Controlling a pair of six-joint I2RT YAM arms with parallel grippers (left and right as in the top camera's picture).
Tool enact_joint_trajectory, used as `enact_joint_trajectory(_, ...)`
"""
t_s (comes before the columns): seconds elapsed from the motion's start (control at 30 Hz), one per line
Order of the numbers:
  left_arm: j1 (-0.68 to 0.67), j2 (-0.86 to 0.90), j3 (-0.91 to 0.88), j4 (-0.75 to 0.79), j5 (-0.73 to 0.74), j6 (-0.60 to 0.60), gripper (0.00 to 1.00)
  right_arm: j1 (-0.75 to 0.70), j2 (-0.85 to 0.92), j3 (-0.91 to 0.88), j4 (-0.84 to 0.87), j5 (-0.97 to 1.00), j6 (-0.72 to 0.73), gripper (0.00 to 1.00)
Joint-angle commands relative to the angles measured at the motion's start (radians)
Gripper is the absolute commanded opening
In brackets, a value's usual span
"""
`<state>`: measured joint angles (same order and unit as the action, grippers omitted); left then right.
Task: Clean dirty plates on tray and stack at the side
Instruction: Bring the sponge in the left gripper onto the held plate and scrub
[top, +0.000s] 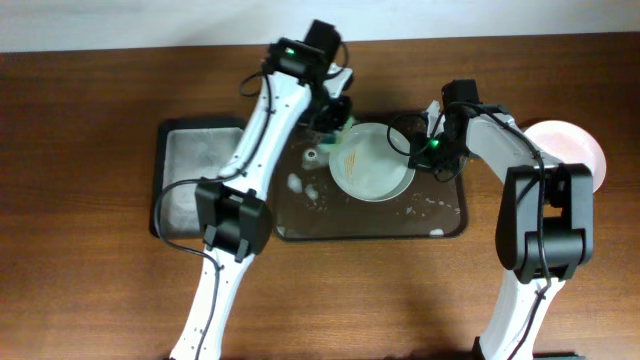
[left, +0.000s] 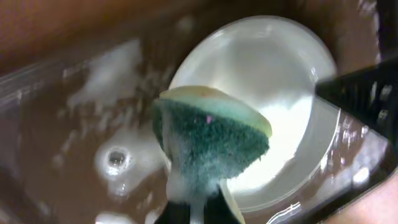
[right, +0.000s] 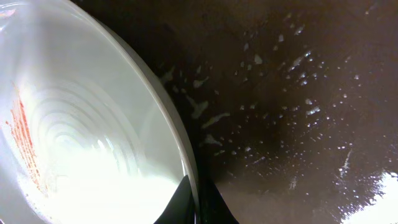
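A white plate (top: 375, 165) with an orange streak on its left part lies tilted on the large dark tray (top: 300, 215). My right gripper (top: 425, 150) is shut on the plate's right rim (right: 186, 162); the orange streak shows in the right wrist view (right: 22, 134). My left gripper (top: 335, 125) is shut on a green-yellow sponge (left: 214, 137) held just above the plate's left edge (left: 267, 56). A second white plate (top: 575, 145) lies on the table at the far right, partly behind the right arm.
Soap foam (top: 300, 185) spots the tray's wet floor (left: 118, 162). A smaller grey tray (top: 190, 165) lies left of the large one, partly under the left arm.
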<state>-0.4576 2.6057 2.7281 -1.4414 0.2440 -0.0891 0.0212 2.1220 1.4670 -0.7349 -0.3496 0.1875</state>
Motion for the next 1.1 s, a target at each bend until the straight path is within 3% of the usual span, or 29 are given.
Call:
enact_joint_trajectory(0.0,-0.025,-0.029,-0.083,0.109,-0.043,-0.054,0.00,0.005,0.045,-0.011,0.002,0.023,0.008,0.04)
enact_joint_trajectory(0.17,-0.048,-0.021,-0.272,0.241,-0.045,-0.083,0.00,0.005,0.045,-0.011,0.004,0.022,0.009,0.04)
enact_joint_trajectory(0.43,-0.089,-0.019,-0.421,0.335,-0.027,-0.082,0.00,0.006,0.045,-0.011,0.010,0.012,0.012,0.04)
enact_joint_trajectory(0.83,-0.064,-0.019,-0.443,0.439,0.318,-0.084,0.00,0.006,0.045,-0.011,0.011,0.009,0.011,0.04)
enact_joint_trajectory(0.9,-0.046,-0.019,-0.444,0.459,0.274,-0.114,0.00,0.006,0.045,-0.011,0.011,0.008,0.011,0.04)
enact_joint_trajectory(1.07,-0.016,-0.019,-0.447,0.461,-0.108,-0.188,0.00,0.006,0.045,-0.011,0.013,0.001,0.011,0.04)
